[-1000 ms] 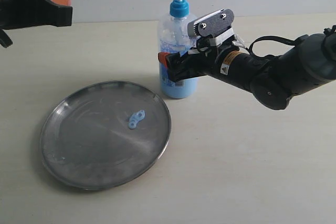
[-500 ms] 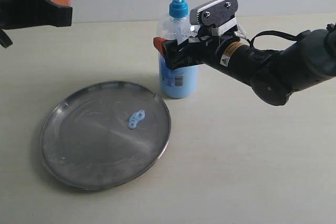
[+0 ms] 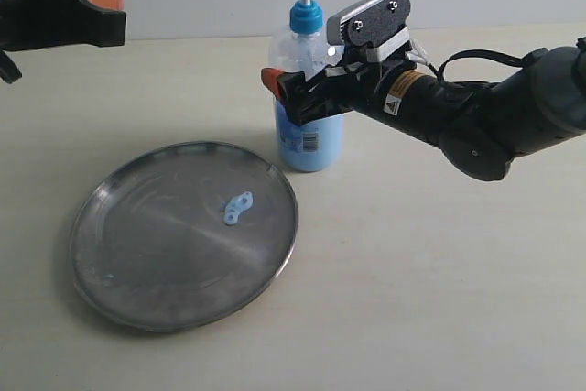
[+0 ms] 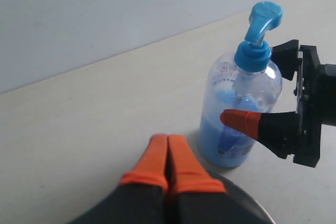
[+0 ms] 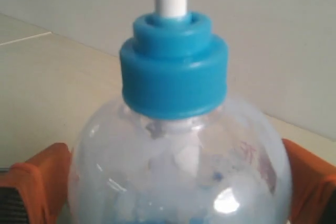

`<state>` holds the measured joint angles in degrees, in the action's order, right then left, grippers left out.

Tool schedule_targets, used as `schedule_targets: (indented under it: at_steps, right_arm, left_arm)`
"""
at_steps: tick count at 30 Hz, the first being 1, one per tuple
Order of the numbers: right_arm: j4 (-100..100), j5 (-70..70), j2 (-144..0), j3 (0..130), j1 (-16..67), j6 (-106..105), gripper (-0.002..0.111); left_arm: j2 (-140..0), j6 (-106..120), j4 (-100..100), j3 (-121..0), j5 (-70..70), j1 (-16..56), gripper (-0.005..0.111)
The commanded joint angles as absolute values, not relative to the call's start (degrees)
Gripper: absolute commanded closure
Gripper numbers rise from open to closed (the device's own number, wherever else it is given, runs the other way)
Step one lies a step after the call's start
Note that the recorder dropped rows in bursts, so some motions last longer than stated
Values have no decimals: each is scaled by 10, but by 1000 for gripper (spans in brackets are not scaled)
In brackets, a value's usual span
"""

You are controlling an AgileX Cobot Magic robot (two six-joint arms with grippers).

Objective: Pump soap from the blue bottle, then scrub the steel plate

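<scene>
We logged the pale table point(image 3: 439, 299) first, everything sat on it. The right arm point(image 3: 494, 125) came in from the right edge of the exterior view, stretched low and nearly level, wrist toward the bottle. The steel plate point(image 3: 146, 263) lay flat on the table's left-front part. The blue bottle point(image 3: 311, 146) stood upright just beyond the plate's far right rim, near it but apart, pump spout turned left. The right gripper point(image 3: 295, 96) was open round the bottle's clear shoulder under the blue collar; the wrist view showed an orange pad point(image 5: 37, 187) on each side (not grasping, we judged). The left gripper point(image 4: 168, 153) hung high at the top left of the exterior view, well apart from the bottle, its orange fingers pinched together on nothing. The soap point(image 3: 238, 208) was a small pale blue blob on the plate, right of its middle.
</scene>
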<state>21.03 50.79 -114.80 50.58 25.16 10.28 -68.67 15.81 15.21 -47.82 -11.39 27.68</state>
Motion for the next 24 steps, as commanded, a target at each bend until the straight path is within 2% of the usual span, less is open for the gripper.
schedule_targets:
  at_steps: [1,9,24]
  right_arm:
    - [206,505,-1127,509,249,105,9]
    - [178,512,-1127,509,249,69,4]
    - [152,567,-1123,509,249,40,4]
  left_arm:
    - [-687,161,151,-477,-103,280,106]
    - [-687,161,151,-477,-103,280,106]
    - [-687,161,151,-477,-105,280,106]
